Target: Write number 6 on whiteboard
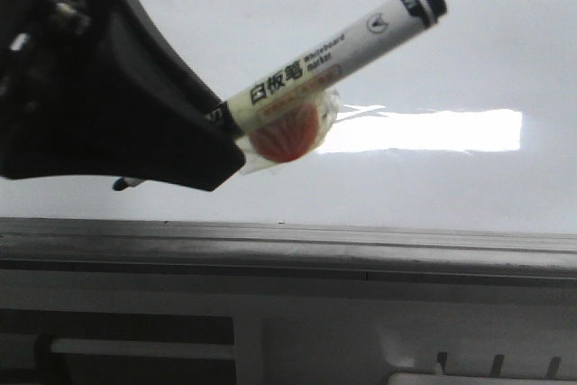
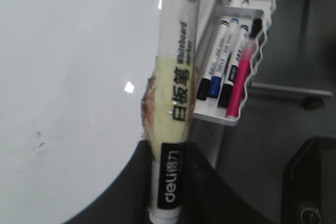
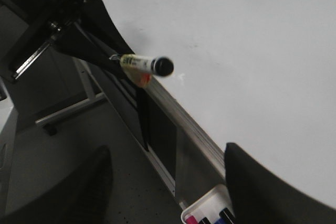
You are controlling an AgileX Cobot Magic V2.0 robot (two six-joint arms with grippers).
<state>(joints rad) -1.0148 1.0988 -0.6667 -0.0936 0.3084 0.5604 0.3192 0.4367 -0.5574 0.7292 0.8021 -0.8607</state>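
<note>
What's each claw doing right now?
Left claw: closed on the marker.
Right claw: open, holding nothing.

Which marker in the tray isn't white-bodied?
The pink marker, outermost in the white tray; the three others have white barrels with black or blue caps.

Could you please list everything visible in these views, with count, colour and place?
whiteboard: one, glossy white with glare, grey frame edge below; no writing visible.
whiteboard marker: one, white barrel, black end, gripped in the left hand.
orange lump: one, taped under that marker.
marker tray: one, white, beside the board.
tray markers: four; black, blue, black, pink.
left hand: black, shut on the marker.
right hand: black, open, empty.
</note>
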